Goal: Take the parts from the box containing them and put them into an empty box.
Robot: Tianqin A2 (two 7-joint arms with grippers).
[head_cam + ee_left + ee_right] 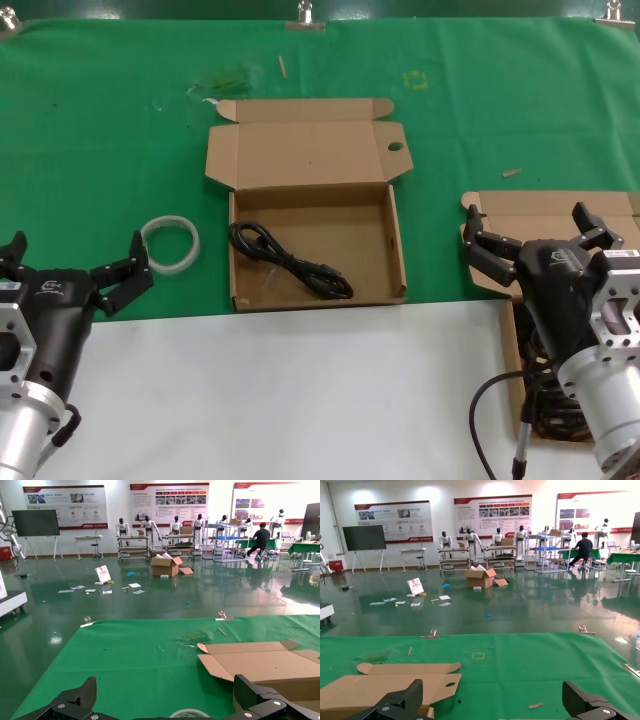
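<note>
Two cardboard boxes stand on the table [300,400]: a square box [312,232] with an oval hole in its lid tab, and a wider box [545,215] mostly hidden behind the right arm. One black cable [290,260] lies in the square box; dark cables [548,415] show in the wider box, too hidden to count. One whitish ring [170,243] lies on the green cloth [100,150]. Two hands are in view, left hand [75,275] and right hand [540,240]. Three clips [305,14] hold the cloth's far edge.
</note>
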